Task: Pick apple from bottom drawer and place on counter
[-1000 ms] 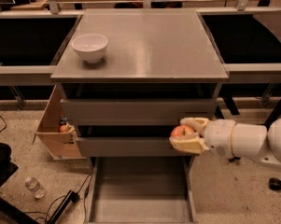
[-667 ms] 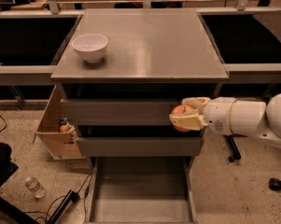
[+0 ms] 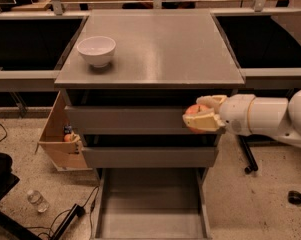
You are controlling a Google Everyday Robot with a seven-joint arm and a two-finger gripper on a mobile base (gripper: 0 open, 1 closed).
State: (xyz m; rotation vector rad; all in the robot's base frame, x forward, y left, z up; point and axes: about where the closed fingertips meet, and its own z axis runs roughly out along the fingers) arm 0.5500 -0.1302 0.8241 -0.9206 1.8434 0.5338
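My gripper [image 3: 202, 113] comes in from the right on a white arm. It is shut on the red-orange apple [image 3: 195, 110], held in front of the top drawer's front panel, just below the counter's front edge. The counter [image 3: 160, 49] is the grey slab on top of the cabinet. The bottom drawer [image 3: 150, 204] is pulled out at the bottom of the view and its grey floor is bare.
A white bowl [image 3: 96, 50] stands on the counter's left side. Two closed grey drawer fronts [image 3: 140, 156] sit above the open drawer. A cardboard box [image 3: 60, 139] with a small orange item is left of the cabinet. A plastic bottle [image 3: 37, 200] and cables lie on the floor.
My gripper has risen with the apple, from the level of the middle drawer front to the top drawer front, near the counter's edge.
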